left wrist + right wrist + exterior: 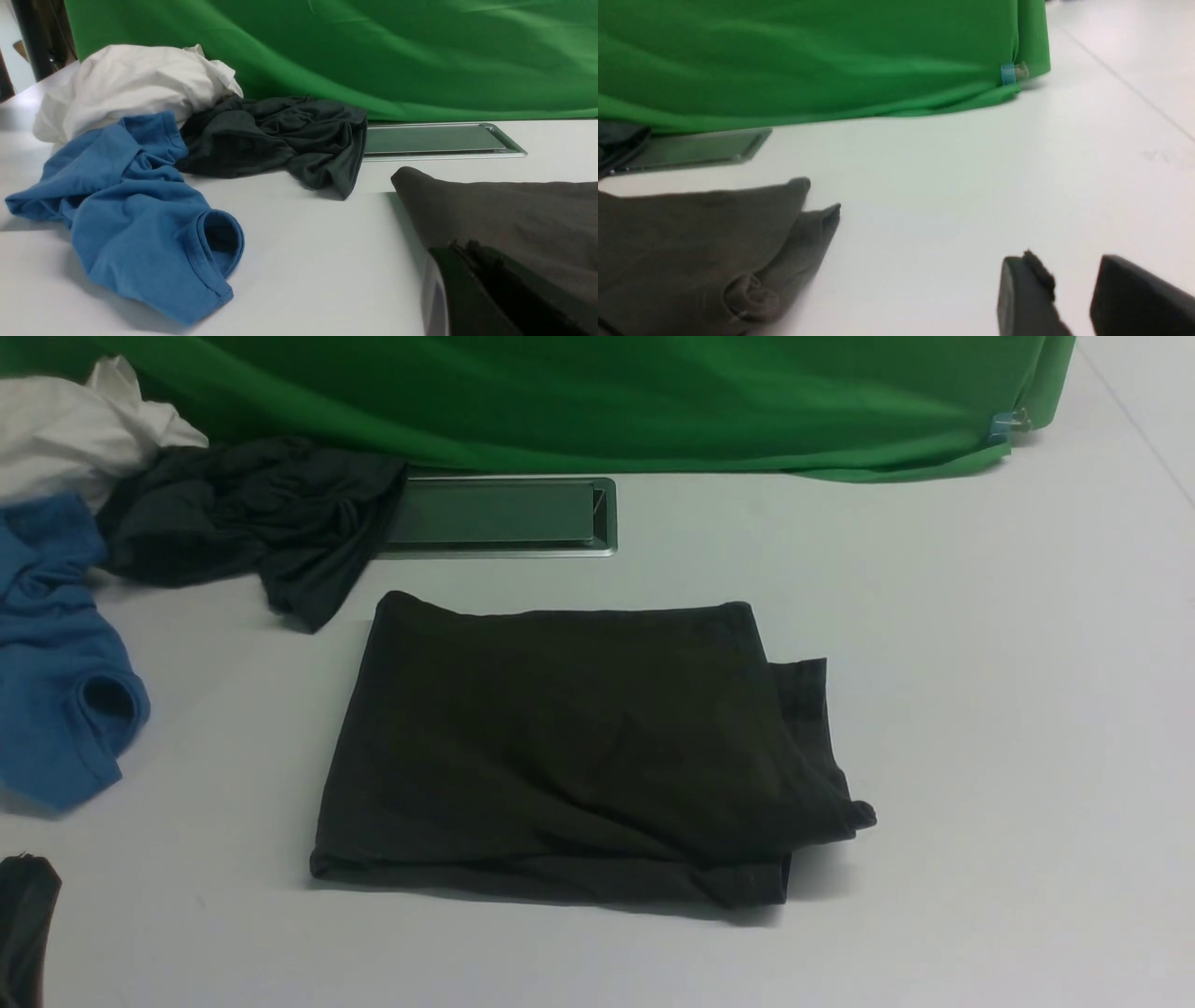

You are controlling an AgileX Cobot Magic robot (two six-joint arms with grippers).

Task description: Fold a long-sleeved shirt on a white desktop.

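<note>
Front view: I see the long-sleeved shirt (569, 756) folded mid-desk (980, 644), green backdrop (560, 392) at twelve o'clock. Left fingers (472, 289) closed, I think; right fingers (1027, 294) parted, empty.

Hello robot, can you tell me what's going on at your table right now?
Left gripper shut, empty. Right gripper open, empty, beside the shirt. Long-sleeved shirt folded on white desktop. Nothing in the way.

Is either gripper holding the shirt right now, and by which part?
Neither. The right gripper stands open over bare desktop; the left gripper is shut, gripping nothing. The folded shirt lies free.
</note>
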